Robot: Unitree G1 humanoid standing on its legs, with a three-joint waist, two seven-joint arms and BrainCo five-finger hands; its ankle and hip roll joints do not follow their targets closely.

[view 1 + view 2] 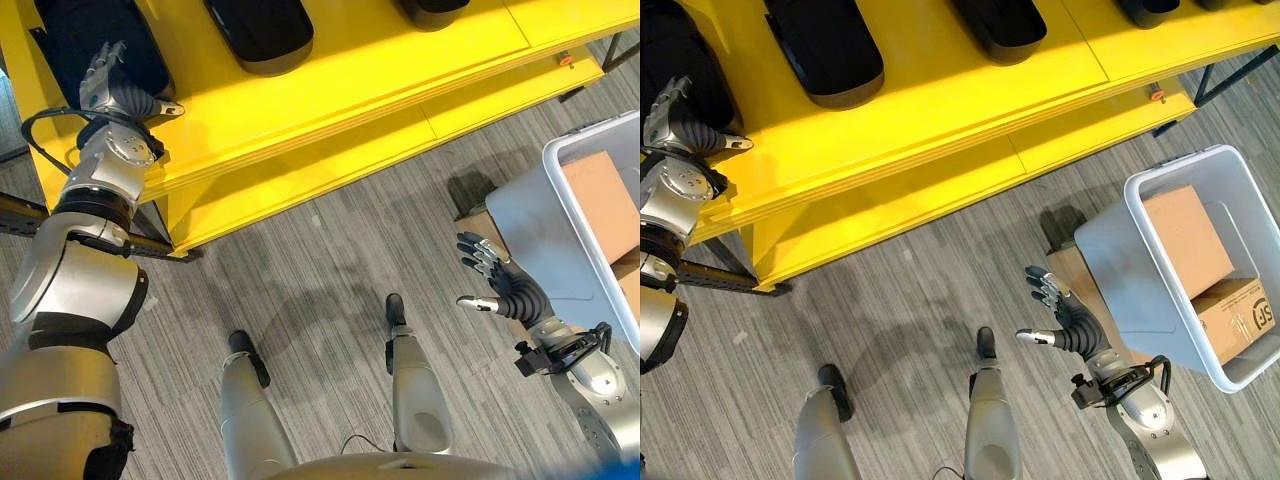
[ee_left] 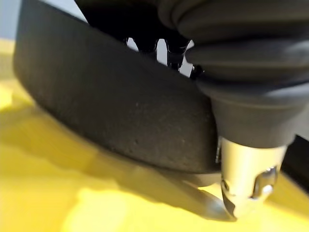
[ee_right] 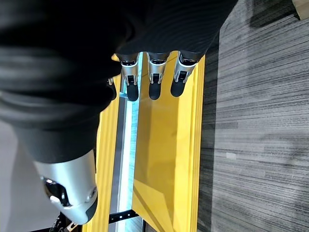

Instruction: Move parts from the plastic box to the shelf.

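Resting L hand (image 1: 112,88) on black part (image 1: 95,40), yellow shelf (image 1: 330,90).
Wrist cam: its fingers hidden behind part, grip unclear; R hand (image 1: 1068,318) relaxed, empty, beside plastic box (image 1: 1130,265).

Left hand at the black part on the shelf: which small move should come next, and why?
Probably lift the left hand off and draw it back. The black part already rests on the yellow shelf, so that delivery looks done. The right hand hangs open, holding nothing, beside the box.

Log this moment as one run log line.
left hand: at black part on yellow shelf | right hand: open, empty, beside plastic box
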